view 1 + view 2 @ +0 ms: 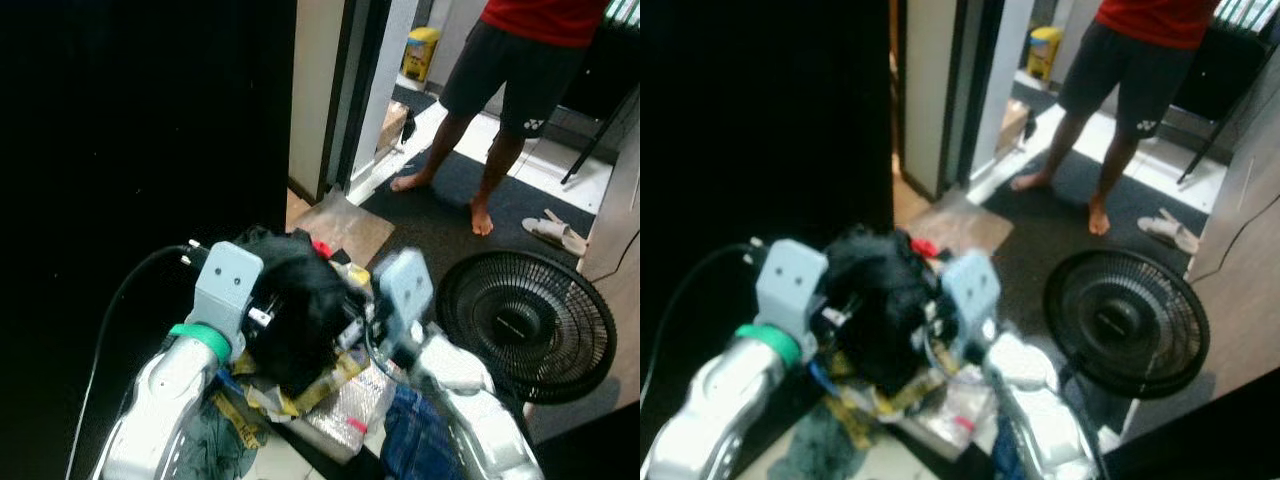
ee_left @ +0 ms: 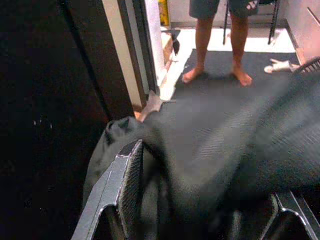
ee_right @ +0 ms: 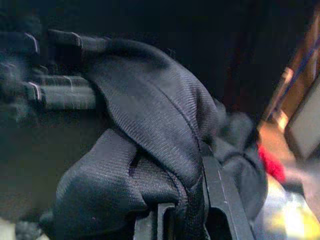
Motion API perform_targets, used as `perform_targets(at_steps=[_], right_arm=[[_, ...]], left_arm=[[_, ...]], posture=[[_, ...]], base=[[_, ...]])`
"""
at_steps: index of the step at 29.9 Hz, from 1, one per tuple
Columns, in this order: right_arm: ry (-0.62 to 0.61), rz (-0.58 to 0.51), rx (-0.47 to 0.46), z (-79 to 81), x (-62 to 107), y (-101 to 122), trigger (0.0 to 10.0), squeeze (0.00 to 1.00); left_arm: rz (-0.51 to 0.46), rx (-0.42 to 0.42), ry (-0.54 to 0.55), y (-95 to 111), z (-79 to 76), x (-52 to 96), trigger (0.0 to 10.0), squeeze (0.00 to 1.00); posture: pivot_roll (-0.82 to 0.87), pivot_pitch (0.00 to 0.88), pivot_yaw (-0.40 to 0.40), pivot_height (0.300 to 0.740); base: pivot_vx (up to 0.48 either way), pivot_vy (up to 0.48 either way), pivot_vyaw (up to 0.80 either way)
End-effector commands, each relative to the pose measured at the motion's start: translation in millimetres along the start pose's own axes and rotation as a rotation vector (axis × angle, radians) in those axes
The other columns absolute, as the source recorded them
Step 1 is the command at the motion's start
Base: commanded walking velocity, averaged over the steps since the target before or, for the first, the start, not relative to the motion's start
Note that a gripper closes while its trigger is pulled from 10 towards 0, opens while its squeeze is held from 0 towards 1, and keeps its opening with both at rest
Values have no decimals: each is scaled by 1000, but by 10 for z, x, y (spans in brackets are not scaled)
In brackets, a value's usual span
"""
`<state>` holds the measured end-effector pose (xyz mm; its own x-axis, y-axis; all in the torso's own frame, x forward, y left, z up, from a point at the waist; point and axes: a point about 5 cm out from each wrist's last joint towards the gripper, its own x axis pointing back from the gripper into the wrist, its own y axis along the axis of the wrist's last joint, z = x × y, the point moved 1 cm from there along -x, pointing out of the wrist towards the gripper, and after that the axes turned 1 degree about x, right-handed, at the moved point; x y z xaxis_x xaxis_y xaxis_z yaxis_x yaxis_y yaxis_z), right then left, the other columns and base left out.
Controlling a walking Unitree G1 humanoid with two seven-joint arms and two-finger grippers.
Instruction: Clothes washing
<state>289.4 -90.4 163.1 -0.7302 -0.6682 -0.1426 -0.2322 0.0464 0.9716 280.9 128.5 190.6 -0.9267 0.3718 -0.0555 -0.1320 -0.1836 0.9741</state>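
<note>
Right claw pinching one black garment (image 1: 300,310)
Left claw (image 1: 262,318) is open and right claw (image 1: 352,325) grips it beside the black fan (image 1: 527,325).

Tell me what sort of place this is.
Probably a lived-in home, near a doorway. A black floor fan stands on dark carpet, a barefoot person stands on a mat beyond with slippers nearby, and clothes lie heaped under the black garment held by the right arm.

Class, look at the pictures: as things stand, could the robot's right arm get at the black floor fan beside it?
Probably not freely. The fan stands close on the right side, but the right gripper is busy with the black garment, bundled between it and the left gripper. It would likely need to let go first.
</note>
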Motion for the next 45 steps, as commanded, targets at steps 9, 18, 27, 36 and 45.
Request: perform_targets(at_steps=[9,18,27,36,45], right_arm=[[-667,-368,86,-947,186,920,10000,0],[-630,-452,248,-915,176,1284,10000,0],[-569,-204,90,-639,31,454,10000,0],[-576,-107,-43,-400,-108,74,10000,0],[-629,-292,36,-728,-144,648,10000,0]], left_arm=[[-229,41,37,610,147,-41,10000,0],[-361,-27,47,974,247,-68,10000,0],[-312,20,30,824,117,-134,10000,0],[-264,94,64,675,140,-249,10000,0],[-371,60,90,995,281,-251,10000,0]], posture=[[62,75,23,740],[58,61,17,740],[53,55,11,740],[51,54,20,740],[55,46,24,740]], base=[[0,0,0],[0,0,0],[0,0,0],[0,0,0],[0,0,-533]])
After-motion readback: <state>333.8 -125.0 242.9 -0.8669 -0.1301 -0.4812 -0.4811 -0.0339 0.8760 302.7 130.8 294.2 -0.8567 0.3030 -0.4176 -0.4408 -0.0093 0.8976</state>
